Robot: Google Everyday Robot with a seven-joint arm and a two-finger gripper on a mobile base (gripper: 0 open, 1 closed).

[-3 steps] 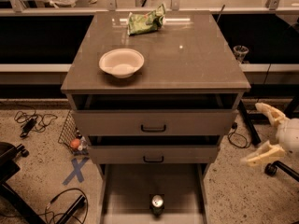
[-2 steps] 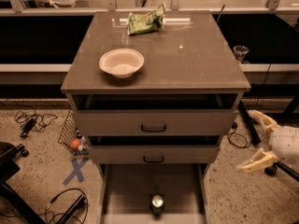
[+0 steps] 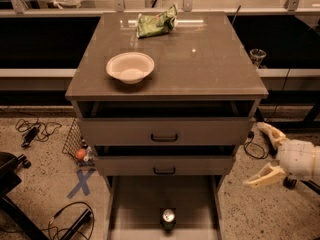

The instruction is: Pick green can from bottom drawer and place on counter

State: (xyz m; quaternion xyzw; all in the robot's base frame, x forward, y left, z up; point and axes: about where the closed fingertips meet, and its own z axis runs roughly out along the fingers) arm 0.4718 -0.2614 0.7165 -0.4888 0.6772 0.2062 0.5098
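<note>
The two pale fingers (image 3: 263, 176) are spread wide apart, one tip pointing toward 10 o'clock and the other toward 8 o'clock, with nothing between them. They belong to the gripper (image 3: 253, 155), which hangs over the speckled floor at about 4 o'clock in the view, just off the right side of the cabinet and touching none of it. Its rounded white wrist runs out of the picture at 3 o'clock.

From the gripper, the green can (image 3: 168, 219) lies toward 8 o'clock, well apart from it. The can stands upright in the bottom drawer (image 3: 140, 199), near the drawer's front edge at 6 o'clock in the view, with its silver top facing up. The bottom drawer is pulled far out and its flat floor shows bare around the can.

Above it, toward 12 o'clock, sit the middle drawer (image 3: 200, 165) and the top drawer (image 3: 210, 132), each with a black handle, each standing out a little from the cabinet.

The counter (image 3: 200, 69) fills the upper middle of the view. A white bowl (image 3: 130, 67) rests on its left half, toward 10 o'clock from centre, and a green snack bag (image 3: 156, 23) lies near the back edge at 12 o'clock.

On the floor at 8 o'clock there is a blue tape cross (image 3: 81, 182), with a wire basket (image 3: 74, 141) beside the cabinet and loose cables (image 3: 31, 132) farther toward 9 o'clock.
</note>
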